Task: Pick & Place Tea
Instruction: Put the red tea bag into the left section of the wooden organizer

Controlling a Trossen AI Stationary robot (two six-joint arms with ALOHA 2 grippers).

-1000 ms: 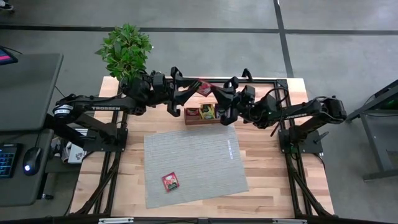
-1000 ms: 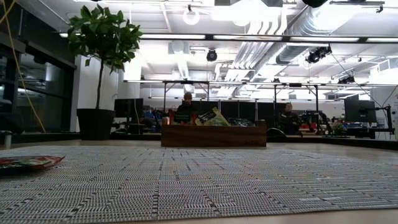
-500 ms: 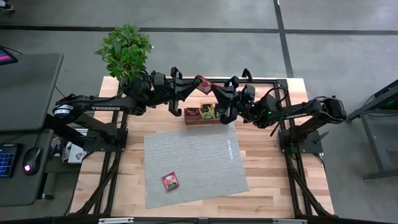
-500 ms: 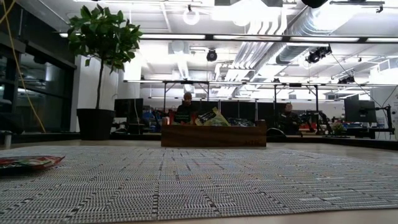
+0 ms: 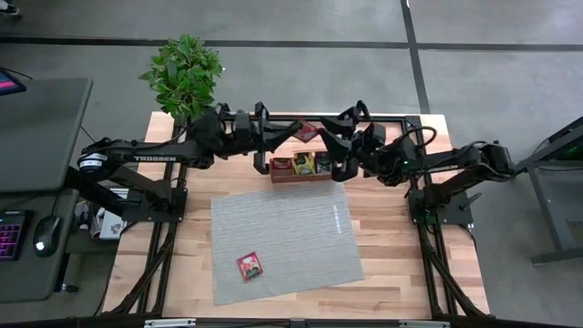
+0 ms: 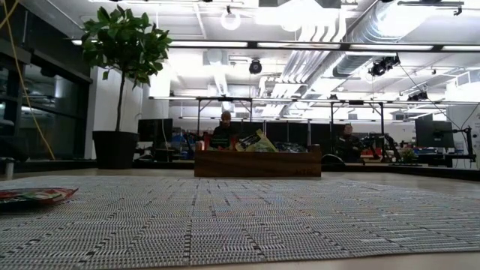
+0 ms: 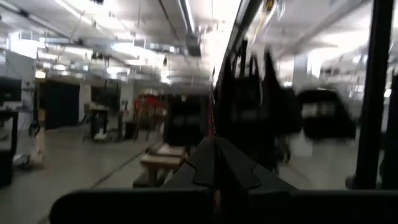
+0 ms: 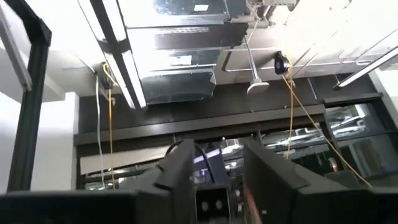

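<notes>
A red tea sachet hangs in the air over the far side of the table, above the wooden tray. My left gripper reaches in from the left and is shut on it. My right gripper faces it from the right, open, its fingers apart beside the sachet's right end. The tray holds red, yellow and dark sachets. Another red sachet lies flat on the grey mat, also seen at the low view's left. My left gripper pinches the red sachet's left edge between its two fingers. The fingers come from the table's left, slanting a little upward. The sachet sticks out past the fingertips toward the right, lifted clear of the tray and the table.
A potted plant stands at the table's far left corner. The black frame rails run along the far edge and down both sides. The grey mat fills the middle, with bare wood around it.
My left gripper has shut on the red sachet held up between the two arms. My right gripper, which was shut on it, has opened and let go. The sachet stays in the air above the tray, a little farther toward the right.
</notes>
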